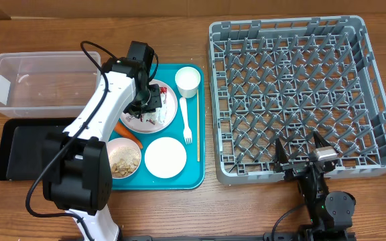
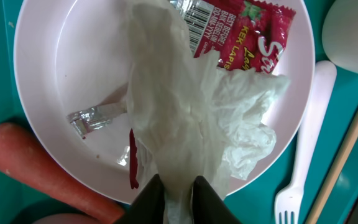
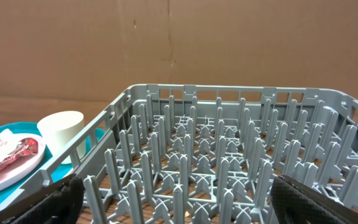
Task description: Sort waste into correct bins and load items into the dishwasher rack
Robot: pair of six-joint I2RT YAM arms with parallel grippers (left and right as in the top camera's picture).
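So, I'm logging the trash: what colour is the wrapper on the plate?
The wrapper is red with white lettering; clearest in the left wrist view.

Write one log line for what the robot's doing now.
left gripper: shut on napkin, above plate | right gripper: open, at rack edge

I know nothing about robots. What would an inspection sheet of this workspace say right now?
Surface: wooden table, teal tray on it.
Job's things: napkin and red wrapper on plate; carrot, fork, chopstick, cup, rice in bowl on teal tray; rack holds no dishes; clear tub, black tray at left.
Clutter: foil scrap on plate.
Grippers: left gripper pinches napkin; right gripper open above rack's near edge.
Cables: black cable loops along left arm.
Surroundings: cardboard wall.
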